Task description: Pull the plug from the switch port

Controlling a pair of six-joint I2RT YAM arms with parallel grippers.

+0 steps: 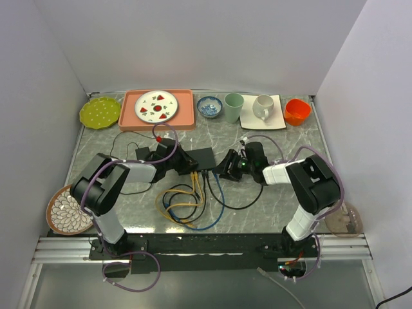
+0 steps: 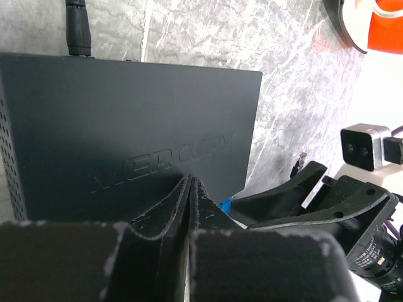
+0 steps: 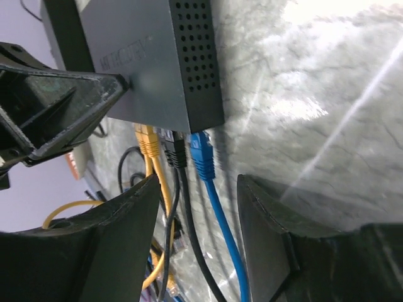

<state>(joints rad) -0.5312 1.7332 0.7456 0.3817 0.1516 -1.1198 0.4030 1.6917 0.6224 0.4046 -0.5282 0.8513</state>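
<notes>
Switch lies flat at mid-table, socket edge toward the arm bases. At the switch's left end the left gripper crowds in. Its jaws are pressed together with nothing seen between them, tips against the switch's lettered top. Off the socket edge, yellow plugs, black plug and blue plug sit in their ports. Their cables loop over the table toward the bases. Just right of the switch the right gripper hangs with jaws spread, the blue cable running down between its fingers. Bare marble lies open past the switch's right end.

The left fingers hide the switch's near edge in the left wrist view. The ports themselves show nowhere. Two yellow plugs are seated.

One switch, two grippers and three cable colours are in view. Well behind the switch stand one green plate, one pink tray bearing one white plate, one bowl, one green cup, one white mug on one square dish, and one orange cup. Far left of the switch sits one woven plate.
</notes>
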